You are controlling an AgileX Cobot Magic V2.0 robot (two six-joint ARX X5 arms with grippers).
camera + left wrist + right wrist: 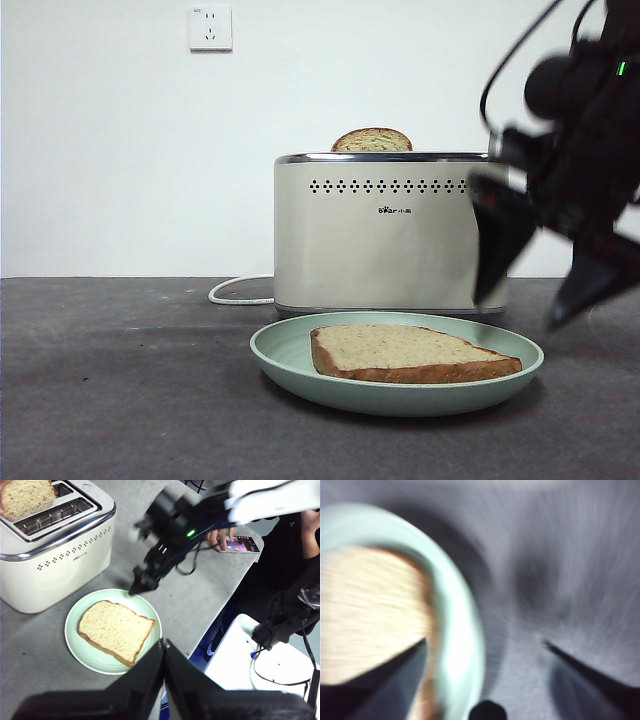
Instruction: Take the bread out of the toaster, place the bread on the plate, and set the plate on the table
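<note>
Right gripper [530,290]: two black wedge-shaped jaws tapering to sharp tips, matte, no visible markings. Wrist body above it is black and blocky, with a rounded black housing on top and a small green LED lit on the side. Thin black cables loop out of the wrist housing and run up along the arm; a few short leads dangle near the jaw base. Upper arm link is white, seen in the left wrist view. Left gripper [164,647]: same black jaws, long flat-faced wedges meeting at a fine seam, smooth, slightly glossy along the edges. Right wrist view too blurred for screws or labels.
</note>
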